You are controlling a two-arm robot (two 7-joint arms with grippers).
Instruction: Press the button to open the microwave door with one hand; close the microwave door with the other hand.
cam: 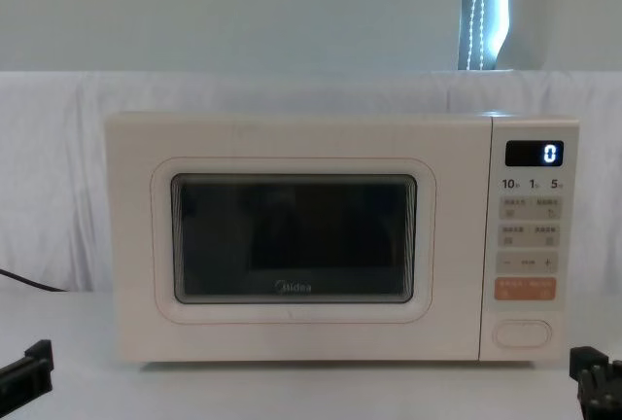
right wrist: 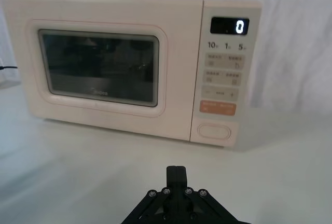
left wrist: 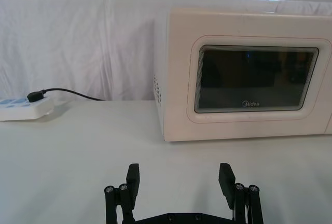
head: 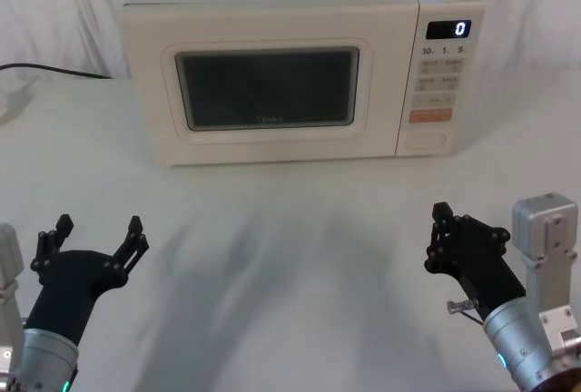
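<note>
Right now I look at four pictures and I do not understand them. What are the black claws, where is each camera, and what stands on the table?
The black claws are the grippers of a two-armed robot. The left gripper is open; the right gripper is shut. Both hover low over the white table, holding nothing.

One picture looks down from the robot's head, one looks forward from its chest, and two come from cameras on its wrists.

On the table stands a cream microwave. The microwave door is closed. On the panel to its right, the display reads 0, and the button sits at the bottom, under an orange key. A power strip lies beside it.
</note>
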